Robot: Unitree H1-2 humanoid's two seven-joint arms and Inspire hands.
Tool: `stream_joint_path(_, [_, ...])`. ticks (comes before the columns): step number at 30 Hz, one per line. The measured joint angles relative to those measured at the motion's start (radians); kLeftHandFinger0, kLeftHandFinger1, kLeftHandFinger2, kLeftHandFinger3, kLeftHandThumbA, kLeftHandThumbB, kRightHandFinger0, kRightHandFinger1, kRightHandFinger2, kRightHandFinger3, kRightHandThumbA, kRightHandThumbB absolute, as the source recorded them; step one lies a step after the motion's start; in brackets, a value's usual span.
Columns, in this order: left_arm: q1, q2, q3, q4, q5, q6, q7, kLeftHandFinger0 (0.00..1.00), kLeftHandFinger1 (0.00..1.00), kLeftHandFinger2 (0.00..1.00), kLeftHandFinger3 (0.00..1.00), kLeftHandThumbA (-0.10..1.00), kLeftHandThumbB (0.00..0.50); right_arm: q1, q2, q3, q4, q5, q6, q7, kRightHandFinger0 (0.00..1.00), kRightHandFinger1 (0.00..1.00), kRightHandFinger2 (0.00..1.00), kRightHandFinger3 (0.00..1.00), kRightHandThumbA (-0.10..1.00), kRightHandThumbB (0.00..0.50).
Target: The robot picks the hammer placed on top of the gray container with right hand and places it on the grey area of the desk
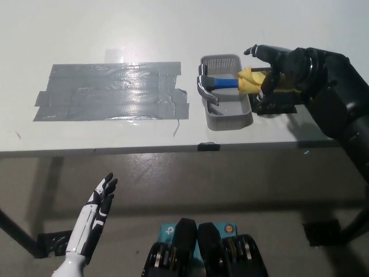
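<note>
A hammer [228,83] lies across the top of a gray basket [226,114] on a white desk [115,34], its metal head [204,88] hanging over the basket's left rim and its blue shaft running right to a yellow grip. The robot's black right hand [272,68] sits over that yellow grip at the basket's right edge, fingers [266,88] spread open over it and the thumb stretched out toward the far side of the desk; the grasp has not closed on the handle. A small black pad [277,107] lies on the desk just beneath the hand. To the left of the basket, close beside it, a wide patch of gray tape [109,91] covers the desk. The white left hand [99,203] rests below the desk's front edge at lower left, fingers spread and holding nothing.
</note>
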Motion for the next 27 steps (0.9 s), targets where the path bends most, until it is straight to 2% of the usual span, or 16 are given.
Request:
stream_joint_path(7, [0.0,0.0,0.001,-0.002,0.0,0.0,0.0,1.0,1.0,1.0,1.0,1.0,0.106,-0.002,0.018,0.016,0.067,-0.003,-0.012,-0.012,1.0,1.0,1.0,1.0,1.0,0.465])
stream_joint_path(13, [0.0,0.0,0.002,-0.004,0.0,0.0,0.0,1.0,1.0,1.0,1.0,1.0,0.124,-0.018,0.031,0.019,0.129,-0.003,-0.031,-0.03,1.0,1.0,1.0,1.0,1.0,0.488])
stream_joint_path(16, [0.0,0.0,0.003,-0.007,0.0,0.0,0.0,1.0,1.0,1.0,1.0,1.0,0.112,-0.032,0.04,0.021,0.161,-0.005,-0.035,-0.046,1.0,1.0,1.0,1.0,1.0,0.477])
stream_joint_path(17, [0.0,0.0,0.003,-0.007,0.0,0.0,0.0,1.0,1.0,1.0,1.0,1.0,0.119,-0.035,0.045,0.024,0.171,-0.008,-0.036,-0.056,1.0,1.0,1.0,1.0,0.88,0.438])
stream_joint_path(18, [0.0,0.0,0.003,-0.007,0.0,0.0,0.0,1.0,1.0,1.0,1.0,1.0,0.119,-0.036,0.051,0.028,0.181,-0.013,-0.038,-0.077,1.0,1.0,1.0,1.0,0.87,0.441])
stream_joint_path(19, [0.0,0.0,0.003,-0.007,0.0,0.0,0.0,1.0,1.0,1.0,1.0,1.0,0.116,-0.034,0.056,0.028,0.187,-0.016,-0.04,-0.091,0.81,0.71,0.74,1.0,0.5,0.293])
stream_joint_path(20, [0.0,0.0,0.003,-0.007,0.0,0.001,0.0,1.0,1.0,1.0,1.0,1.0,0.115,-0.029,0.062,0.026,0.192,-0.018,-0.043,-0.112,0.44,0.52,0.62,0.93,0.39,0.296])
stream_joint_path(21, [0.0,0.0,0.003,-0.007,0.0,0.001,0.0,1.0,1.0,1.0,1.0,1.0,0.116,-0.026,0.065,0.025,0.196,-0.019,-0.045,-0.126,0.18,0.23,0.29,0.59,0.16,0.144])
stream_joint_path(22, [0.0,0.0,0.002,-0.007,0.0,0.002,0.0,1.0,1.0,1.0,1.0,1.0,0.117,-0.018,0.069,0.025,0.2,-0.02,-0.049,-0.147,0.01,0.03,0.17,0.38,-0.08,0.176])
stream_joint_path(23, [0.0,0.0,0.002,-0.007,0.0,0.002,0.0,1.0,1.0,1.0,1.0,1.0,0.115,-0.012,0.072,0.025,0.205,-0.022,-0.053,-0.166,0.0,0.09,0.32,0.29,-0.1,0.162])
stream_joint_path(24, [0.0,0.0,0.003,-0.007,0.0,0.003,0.0,1.0,1.0,1.0,1.0,1.0,0.115,-0.006,0.075,0.025,0.21,-0.023,-0.057,-0.186,0.0,0.23,0.52,0.24,-0.1,0.155])
stream_joint_path(25, [0.0,0.0,0.002,-0.007,0.0,0.003,0.0,1.0,1.0,1.0,1.0,1.0,0.116,0.001,0.076,0.025,0.213,-0.023,-0.061,-0.207,0.03,0.34,0.66,0.24,-0.1,0.152])
stream_joint_path(27, [0.0,0.0,0.002,-0.007,0.0,0.004,0.0,1.0,1.0,1.0,1.0,1.0,0.112,0.014,0.079,0.025,0.217,-0.024,-0.069,-0.248,0.06,0.47,0.81,0.31,-0.1,0.173])
